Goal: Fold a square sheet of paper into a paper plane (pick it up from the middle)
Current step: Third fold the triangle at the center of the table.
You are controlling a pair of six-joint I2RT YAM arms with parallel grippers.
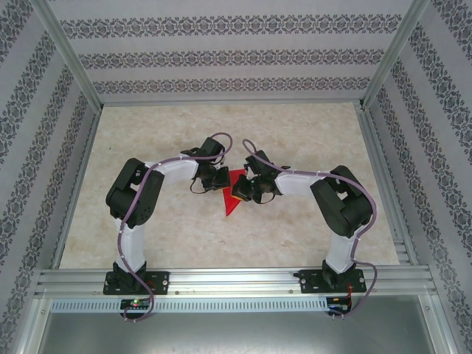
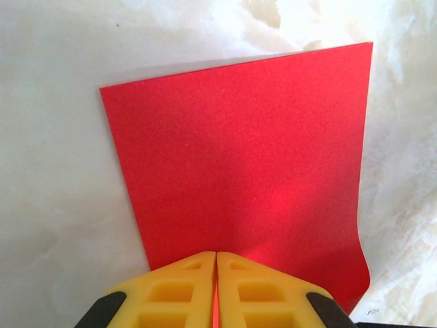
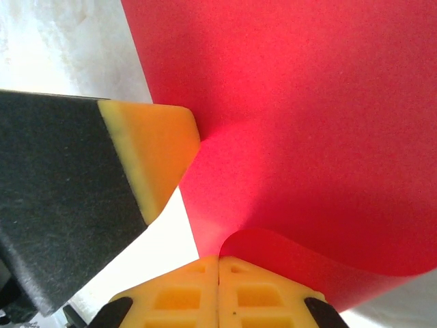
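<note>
Here the left claw [image 2: 216, 255] and right claw [image 3: 218, 259] each pinch the curling red sheet [image 2: 239, 157].

square sheet of paper [image 2: 239, 164]: was thin red paper, matt and finely grained, limp enough to curl at one edge
table [image 1: 147, 147]: had a pale marbled top that looked smooth, with a faint sheen
left gripper [image 2: 216, 255]: had yellow matt plastic fingers with moulded pockets; its black side looked dull and fine-grained in the right wrist view
right gripper [image 3: 218, 258]: was the same yellow matt plastic
frame rails [image 1: 221, 280]: were bare silver metal, satin
walls [image 1: 221, 51]: were patterned and matt; cloth or paper could not be told
arms [image 1: 133, 247]: had smooth white and black housings, slightly glossy
</note>
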